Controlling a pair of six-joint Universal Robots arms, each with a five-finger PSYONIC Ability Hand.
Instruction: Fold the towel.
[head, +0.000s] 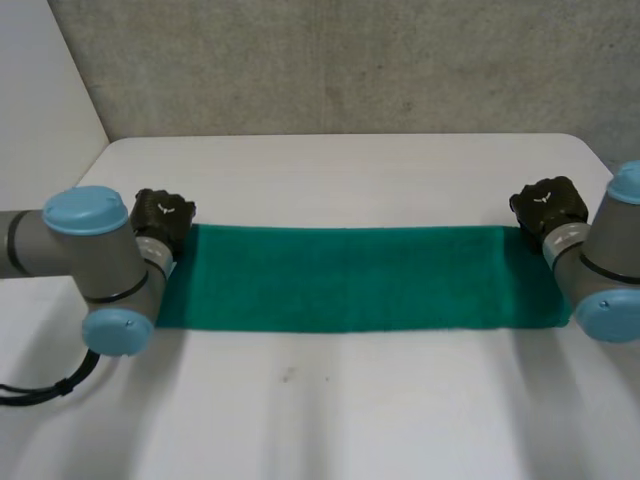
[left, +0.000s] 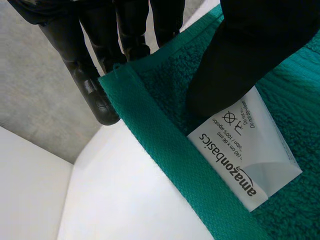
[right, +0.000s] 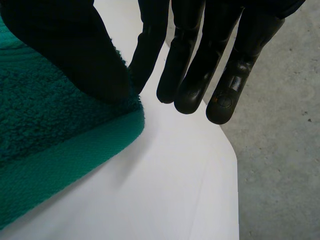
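A: White tabletop on my feed. Where's the towel?
B: Green, lying spread as a long strip across the middle, its white label facing up at my left end.
A: And the robot hands?
B: My left robot hand pinches the far left corner, thumb on top; the right robot hand pinches the far right corner. Grey wall behind the tabletop.

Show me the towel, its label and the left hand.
towel (head: 350, 280), head view, middle of the cloth
label (left: 247, 152), left wrist view, white printed face
left hand (left: 240, 55), left wrist view, on the thumb
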